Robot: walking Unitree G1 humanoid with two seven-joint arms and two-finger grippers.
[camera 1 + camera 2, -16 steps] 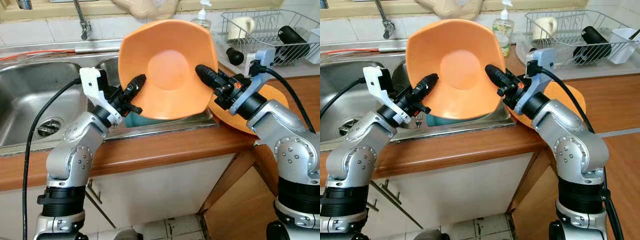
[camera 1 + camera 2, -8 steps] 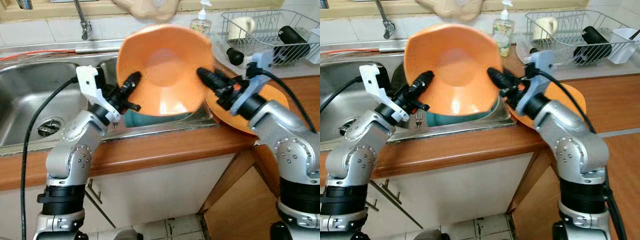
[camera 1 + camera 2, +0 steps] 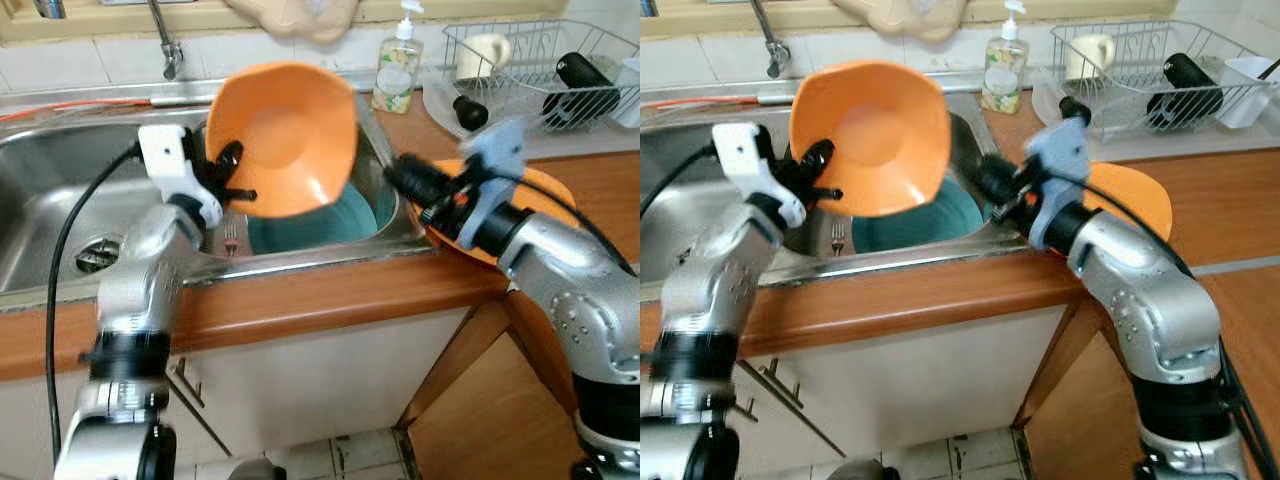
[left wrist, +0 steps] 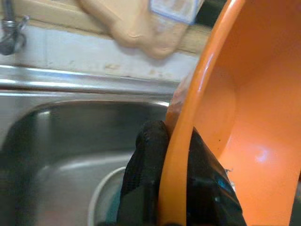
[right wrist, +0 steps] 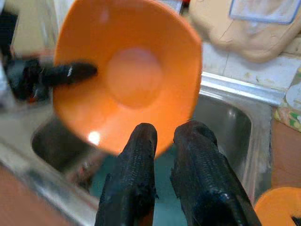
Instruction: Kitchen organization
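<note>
Over the kitchen sink (image 3: 60,190), my left gripper (image 3: 228,172) clamps the rim of an orange bowl (image 3: 283,135) — one black finger inside the bowl, the other behind it, the edge pinched between them, as my left wrist view shows plainly. The bowl hangs tilted on edge above the right-hand basin, its hollow facing me, clear of the counter and touching nothing but my fingers.

My right gripper (image 3: 398,176) is off the bowl, held just beside it above the basin's right edge; in the right wrist view its two fingers (image 5: 136,174) lie close together with a narrow gap and nothing between them.

Below the bowl, a teal dish (image 3: 320,222) sits in the basin, with a fork (image 3: 230,240) lying at its left. A second orange plate (image 3: 1132,195) rests on the wooden counter (image 3: 330,290) under my right forearm.

Behind, a bottle of dish soap (image 3: 398,65) stands on the counter beside the faucet ledge, the tap (image 3: 165,45) to its left. A wire dish rack (image 3: 540,60) at the far right holds a cream mug (image 3: 482,52) and a black bottle (image 3: 585,75) — the latter lying on its side.
</note>
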